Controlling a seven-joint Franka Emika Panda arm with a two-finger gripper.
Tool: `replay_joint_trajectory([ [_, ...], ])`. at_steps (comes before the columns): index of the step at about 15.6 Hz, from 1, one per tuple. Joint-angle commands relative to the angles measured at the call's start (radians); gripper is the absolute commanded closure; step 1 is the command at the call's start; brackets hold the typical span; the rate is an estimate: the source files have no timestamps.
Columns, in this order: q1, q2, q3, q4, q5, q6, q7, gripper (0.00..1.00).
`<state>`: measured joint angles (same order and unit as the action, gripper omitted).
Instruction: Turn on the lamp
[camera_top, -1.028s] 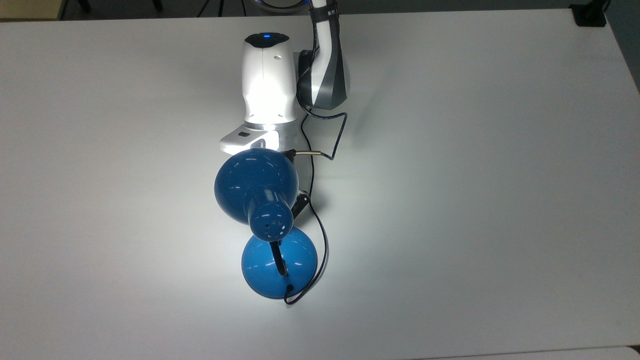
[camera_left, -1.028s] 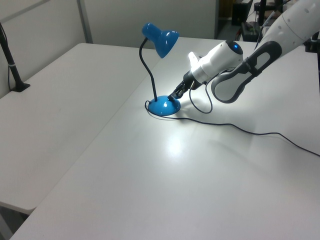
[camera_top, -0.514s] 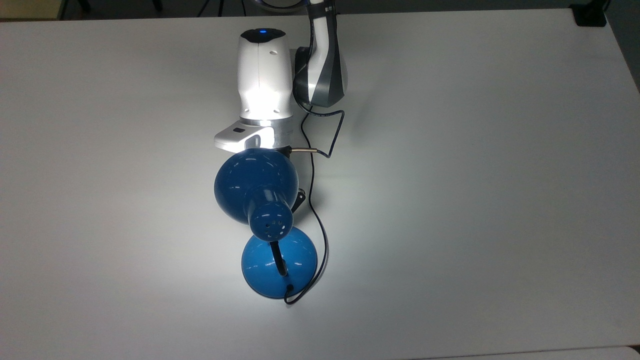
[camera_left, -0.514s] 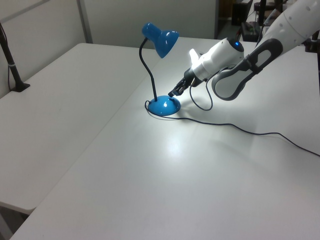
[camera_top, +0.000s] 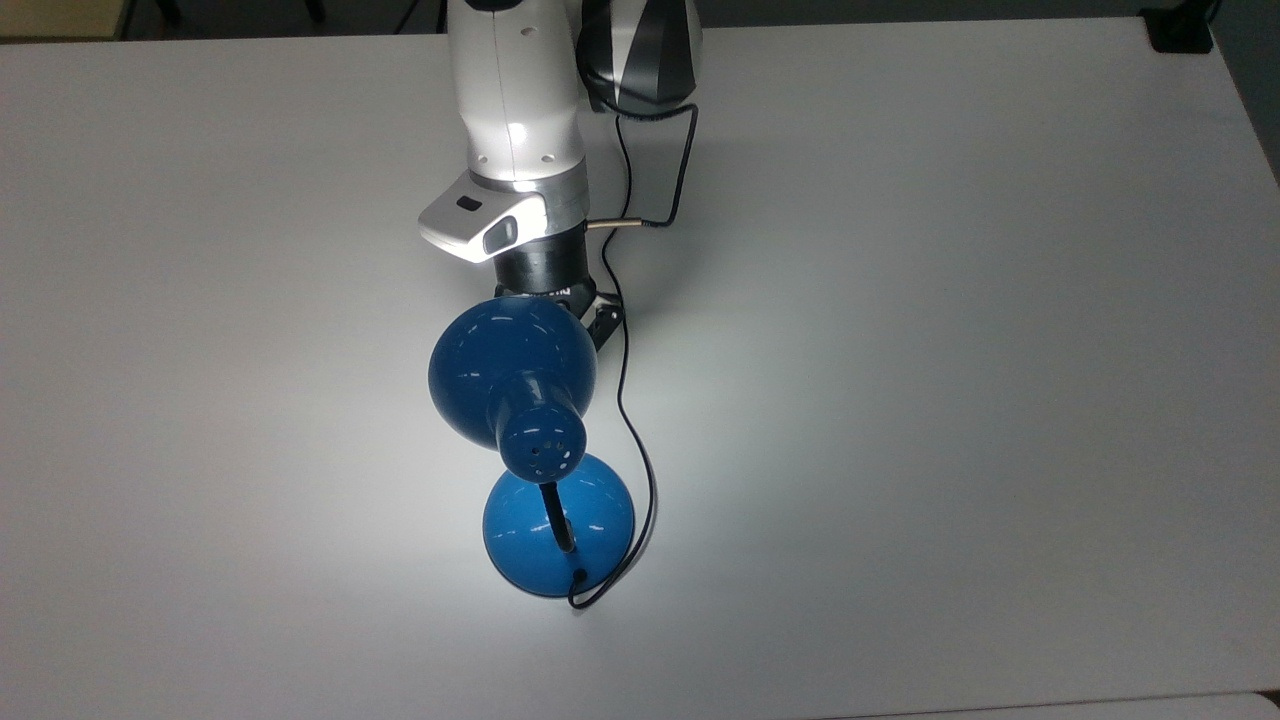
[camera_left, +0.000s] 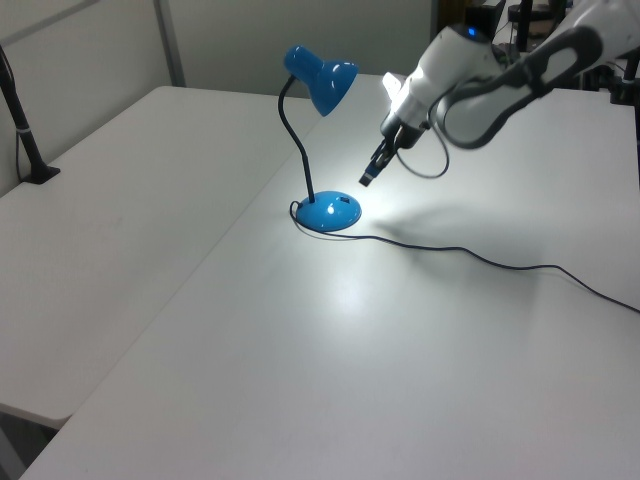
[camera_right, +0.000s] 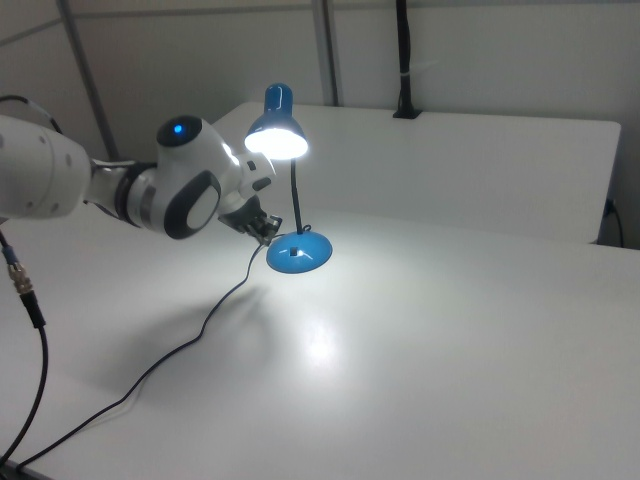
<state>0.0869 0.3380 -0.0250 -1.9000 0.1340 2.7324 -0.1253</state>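
**A:** Where's the claw (camera_left: 368, 179)?

**B:** Up in the air, just right of the lamp (camera_left: 318, 140) in the left view, above the base (camera_left: 329, 212). It holds nothing. The tips look pressed together, but I can't tell for sure.

**A:** And the lamp?

**B:** Mid-table (camera_left: 300, 370), and lit. The right view shows the shade (camera_right: 276, 135) glowing.

**A:** So what's left?

**B:** The job looks done, I think. Next, just pull the arm clear of the cord (camera_left: 470, 256).

The lamp (camera_left: 322, 145) stands on the table (camera_left: 300, 340). In the left view, the gripper (camera_left: 368, 181) hangs above the table, right of the lamp's base (camera_left: 329, 212), apart.
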Motion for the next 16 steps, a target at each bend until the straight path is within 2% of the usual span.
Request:
replay_joint_trajectory([
  [1,0.001,-0.148,-0.01,-0.048,0.004,-0.308,0.018,0.01],
  [4,-0.003,-0.236,-0.009,-0.021,-0.071,-0.53,0.019,0.0],
  [6,-0.022,-0.292,-0.009,0.045,-0.091,-0.749,0.023,0.0],
  [8,-0.047,-0.361,-0.01,0.076,-0.094,-0.899,0.023,0.0],
  [11,-0.073,-0.421,-0.029,0.111,-0.094,-0.968,0.103,0.0],
  [13,-0.075,-0.419,-0.038,0.185,-0.099,-1.035,0.15,0.0],
  [16,-0.076,-0.412,-0.036,0.239,-0.158,-1.077,0.141,0.0],
])
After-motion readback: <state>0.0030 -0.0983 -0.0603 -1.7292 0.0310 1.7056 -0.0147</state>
